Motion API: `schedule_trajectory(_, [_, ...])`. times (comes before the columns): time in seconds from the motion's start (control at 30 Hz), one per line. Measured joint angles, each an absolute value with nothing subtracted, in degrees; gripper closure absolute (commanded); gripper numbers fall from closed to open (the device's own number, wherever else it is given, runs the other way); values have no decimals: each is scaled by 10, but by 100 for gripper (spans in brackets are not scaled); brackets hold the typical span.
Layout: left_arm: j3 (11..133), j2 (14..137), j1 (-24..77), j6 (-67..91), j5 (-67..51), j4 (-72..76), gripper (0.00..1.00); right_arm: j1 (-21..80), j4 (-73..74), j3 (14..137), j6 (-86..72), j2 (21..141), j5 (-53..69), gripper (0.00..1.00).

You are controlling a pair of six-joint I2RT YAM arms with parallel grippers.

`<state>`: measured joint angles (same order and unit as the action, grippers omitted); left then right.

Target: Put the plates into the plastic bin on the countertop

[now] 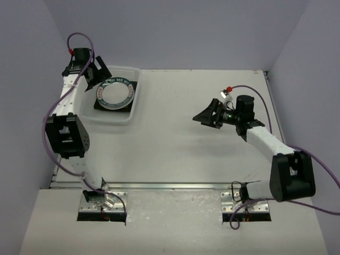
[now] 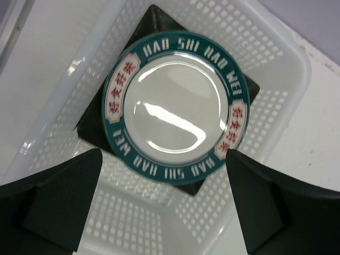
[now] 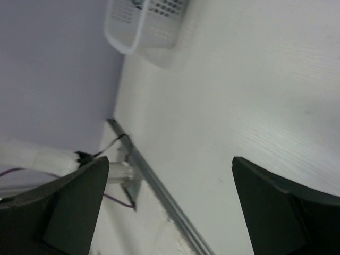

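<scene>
Bases [image 1: 101, 202] of your two arms sit closest, bolted just in front of the metal front edge [image 1: 175, 186] of the tabletop [image 1: 180, 154]. Moving out from there, your right fingers [image 1: 212, 114] hang over the right half of the tabletop, pointing left, spread wide with nothing between them. The right wrist view shows white surface and the metal front edge through that gap. A purple cable [image 1: 255, 95] loops behind that wrist.

Now to the far left corner: the plastic bin [image 1: 133, 109] sits on the tabletop, near the left edge. Inside it lies a square dark plate [image 1: 101, 104], and right on top of it is a round plate [image 1: 113, 93] with a white centre, a teal rim lettered HAO SHI HAO WEI and red markings. Its corners poke out from under the round one. Your left fingers [image 1: 98, 74] hover above the bin's far-left end, looking down on the stack. They are spread apart, grasping nothing and clear of the plates.
</scene>
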<state>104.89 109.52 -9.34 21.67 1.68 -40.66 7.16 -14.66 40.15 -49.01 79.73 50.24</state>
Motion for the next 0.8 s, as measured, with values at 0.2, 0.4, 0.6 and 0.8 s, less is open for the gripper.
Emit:
schedule_trajectory(0.2, [847, 811, 46, 181, 112, -353, 0, 156, 112, 520, -330, 656, 202, 1])
schedule_trajectory(0.4, [677, 576, 123, 165, 189, -311, 0, 185, 290, 616, -240, 510, -1, 1])
schedule_trajectory(0.6, [453, 369, 124, 163, 234, -288, 0, 191, 373, 608, -174, 440, -63, 1])
schedule_trajectory(0.8, [422, 273, 149, 160, 273, -268, 0, 193, 404, 518, -137, 359, -78, 1])
